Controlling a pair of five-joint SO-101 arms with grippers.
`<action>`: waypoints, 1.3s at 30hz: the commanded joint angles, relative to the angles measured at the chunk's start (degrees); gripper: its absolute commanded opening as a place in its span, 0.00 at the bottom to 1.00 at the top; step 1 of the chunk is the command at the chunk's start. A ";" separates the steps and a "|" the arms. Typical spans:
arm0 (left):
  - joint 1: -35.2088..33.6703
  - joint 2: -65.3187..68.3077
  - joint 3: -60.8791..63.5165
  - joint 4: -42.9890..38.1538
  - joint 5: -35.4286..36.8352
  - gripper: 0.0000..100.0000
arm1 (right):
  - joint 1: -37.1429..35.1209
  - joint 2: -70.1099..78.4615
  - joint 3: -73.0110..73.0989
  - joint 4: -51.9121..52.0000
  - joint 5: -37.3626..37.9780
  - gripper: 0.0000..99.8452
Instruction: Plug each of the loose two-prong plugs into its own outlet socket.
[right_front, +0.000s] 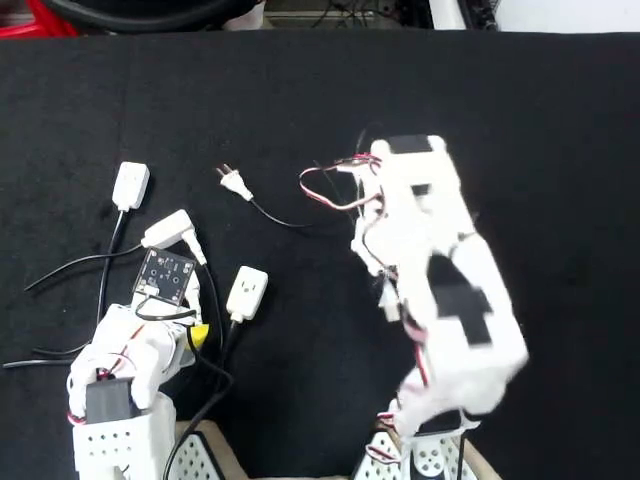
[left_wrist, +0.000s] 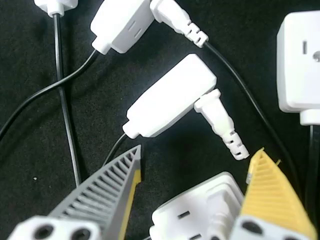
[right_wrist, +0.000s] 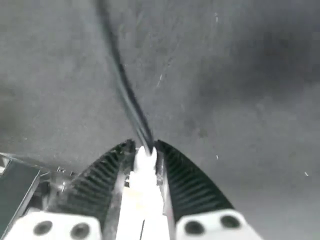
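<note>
1. right gripper (right_wrist: 144, 145): fingers pressed together, pinching a white held plug (right_wrist: 145, 167) by its body. its black cord (right_wrist: 122, 85) runs away ahead of the fingertips over the table (right_wrist: 240, 75). judged to be gripped this way for carrying to a socket. which way the prongs face cannot be told.
2. left gripper (left_wrist: 199, 150): spread wide and holding nothing, with the grey finger (left_wrist: 115, 185) on one side and the yellow finger (left_wrist: 267, 190) on the other.
3. near outlet (left_wrist: 195, 212): lies between the spread fingers, close to their roots, with slots showing on its face. judged to be the block this gripper is placed to steady.
4. middle outlet (left_wrist: 170, 97): just beyond the fingertips. a seated plug (left_wrist: 220, 122) butts against its end, seemingly pushed home.
5. far outlet (left_wrist: 122, 25): farther out, with a second plug (left_wrist: 177, 20) likewise at its end.
6. side outlet (left_wrist: 300, 60): out past the yellow finger, its visible slots unfilled. judged a free socket.
7. loose plug (right_front: 235, 183): on the table well beyond the left gripper, apart from every outlet, prongs bare. not yet plugged in.
</note>
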 joint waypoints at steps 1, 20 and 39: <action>-0.04 -0.18 -0.04 0.09 -0.18 0.33 | 0.26 -21.93 7.60 -2.37 0.79 0.01; 17.19 -0.18 -10.24 -28.66 32.53 0.33 | -28.13 -65.89 48.57 -44.92 -7.56 0.01; 8.40 -0.18 -16.48 -12.31 20.40 0.30 | -35.69 -63.52 54.46 -60.84 -1.05 0.01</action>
